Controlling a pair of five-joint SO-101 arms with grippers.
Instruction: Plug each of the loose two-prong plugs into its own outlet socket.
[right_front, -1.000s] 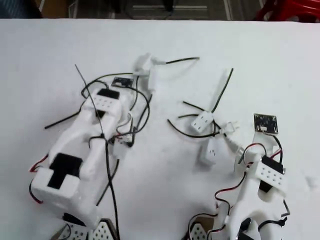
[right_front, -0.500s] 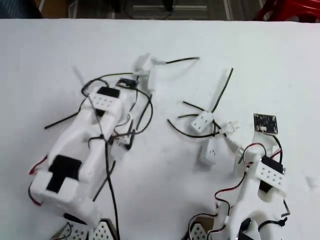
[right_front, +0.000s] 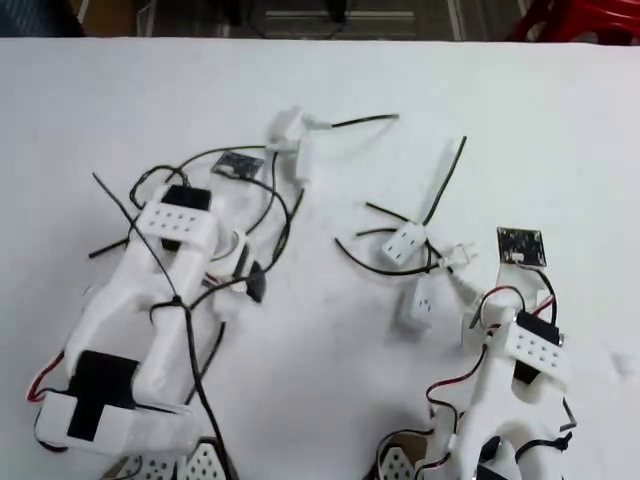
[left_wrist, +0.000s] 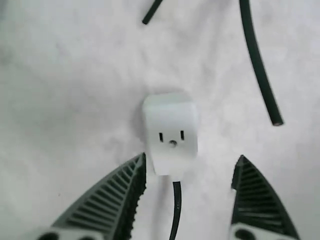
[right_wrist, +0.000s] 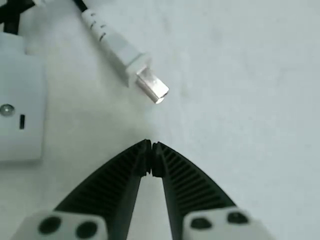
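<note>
I am looking down over the white-covered table (right_front: 520, 110). The left arm (right_front: 150, 290) is lying across its left side among a tangle of black wires, and the right arm (right_front: 512, 375) is standing at the near right corner. The left gripper (left_wrist: 191, 162) is hanging over the cloth with its jaws spread wide and holding nothing. A white outlet socket (left_wrist: 171, 131) is sitting in line with the gap, its near end just reaching between the tips and its two slots and round hole facing the camera. A black cord (left_wrist: 175, 212) is running from that socket back between the jaws. The right gripper (right_wrist: 151, 148) is pressed together on nothing, its tips poised over bare cloth. Just beyond them a two-prong plug (right_wrist: 117, 47) is lying loose on the cloth, its metal prongs (right_wrist: 152, 89) pointing toward the gripper and sitting in no socket. A second outlet socket (right_wrist: 17, 100) is lying beside that plug, apart from it. Two loose black cable ends (left_wrist: 260, 65) are trailing across the cloth past the first socket.
</note>
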